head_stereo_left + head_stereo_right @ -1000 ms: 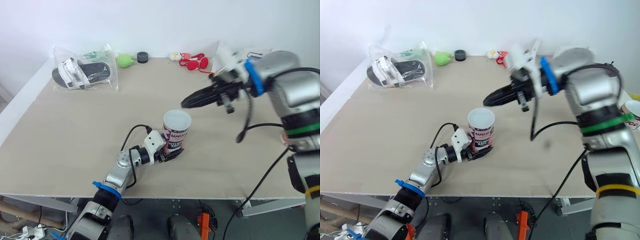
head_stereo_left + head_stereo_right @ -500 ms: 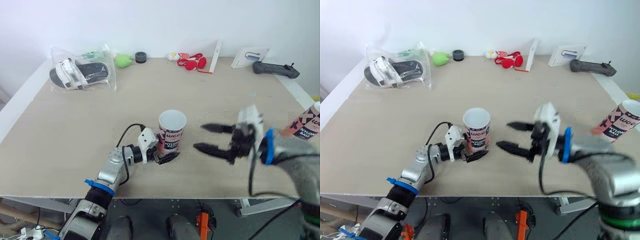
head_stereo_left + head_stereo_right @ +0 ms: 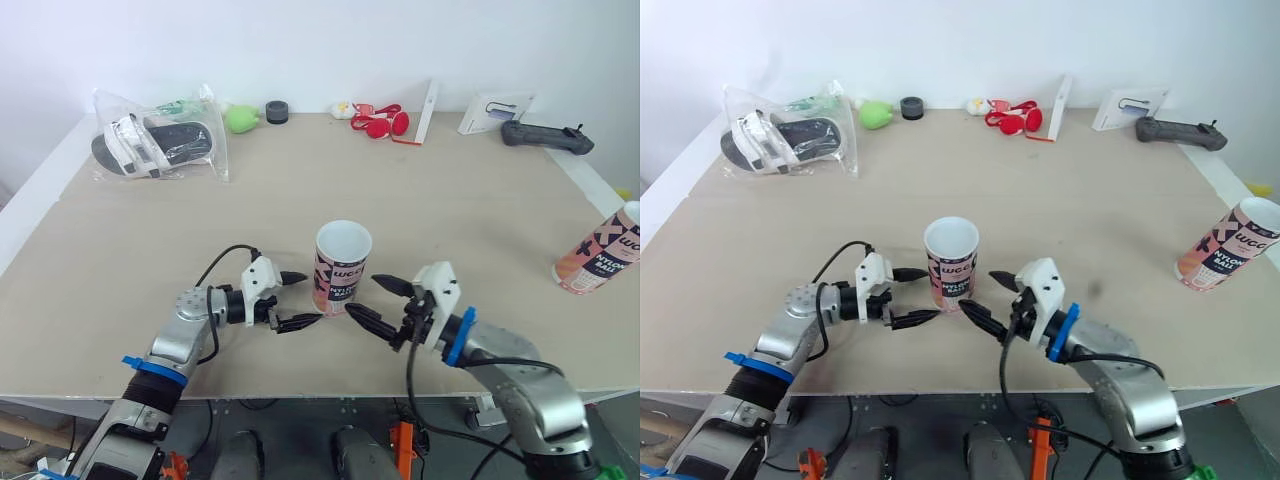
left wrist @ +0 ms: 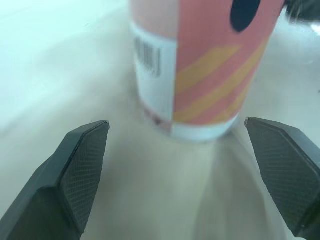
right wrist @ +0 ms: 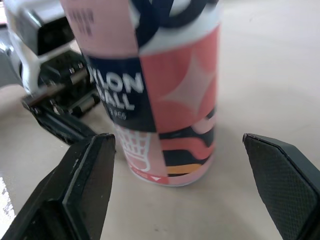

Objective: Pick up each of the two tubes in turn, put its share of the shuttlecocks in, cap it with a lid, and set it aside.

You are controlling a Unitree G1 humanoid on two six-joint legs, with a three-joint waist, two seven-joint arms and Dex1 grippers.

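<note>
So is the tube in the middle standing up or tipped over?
Standing up. The tube has its base flat on the table and its top faces up, with a white lid on.

We saw a beige table (image 3: 480, 230) with one capped tube (image 3: 341, 268) standing upright near the middle of its front edge. A second tube (image 3: 598, 250) stood at the right edge, well apart from the first. Along the far edge we counted, from the left corner, a clear plastic bag (image 3: 160, 140) holding sandals, a green lump (image 3: 240, 119), a black ring (image 3: 277, 111), a small white and yellow piece (image 3: 343, 108), a red item (image 3: 382, 123), a thin white panel (image 3: 429, 104) standing on end, a white box (image 3: 489, 113) and a black controller (image 3: 546, 138) at the far right corner.
</note>
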